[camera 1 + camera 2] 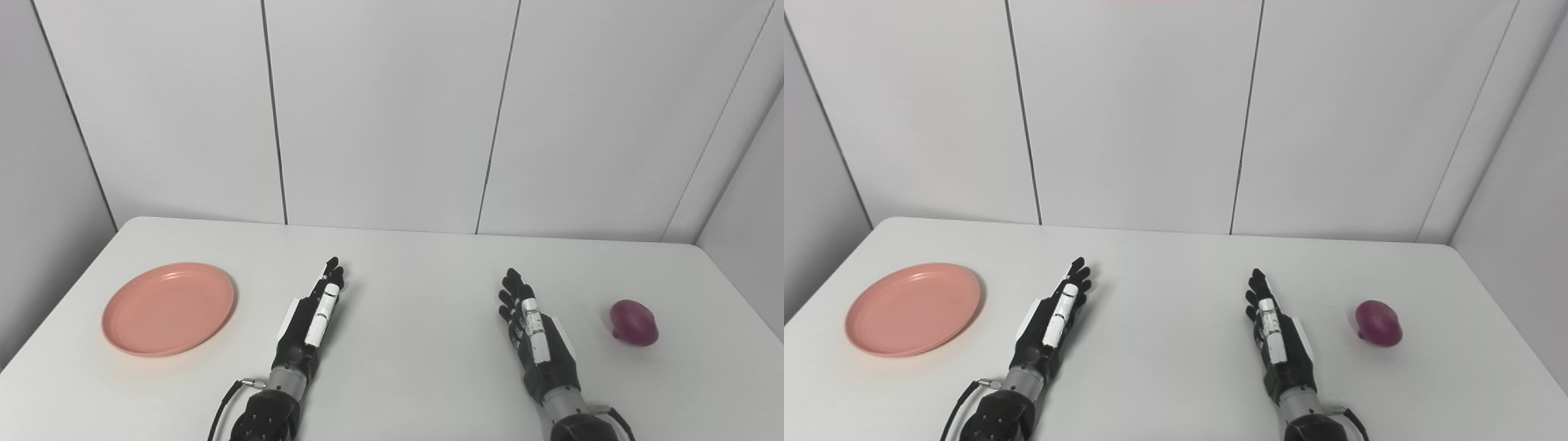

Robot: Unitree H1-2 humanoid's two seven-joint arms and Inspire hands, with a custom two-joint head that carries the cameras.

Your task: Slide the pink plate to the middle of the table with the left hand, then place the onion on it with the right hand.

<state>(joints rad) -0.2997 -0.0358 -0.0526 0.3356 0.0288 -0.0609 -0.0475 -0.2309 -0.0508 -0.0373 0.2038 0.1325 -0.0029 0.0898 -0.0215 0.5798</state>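
A pink plate (168,308) lies empty on the left side of the white table (404,257). A purple-red onion (634,322) lies on the right side of the table. My left hand (311,321) is open with fingers stretched forward, to the right of the plate and apart from it. My right hand (534,334) is open with fingers stretched forward, to the left of the onion and apart from it. Both hands hold nothing. The right eye view shows the plate (913,308) and the onion (1379,323) too.
White wall panels stand behind the table's far edge. Grey walls close in on the left and right. A black cable (223,404) loops by my left wrist.
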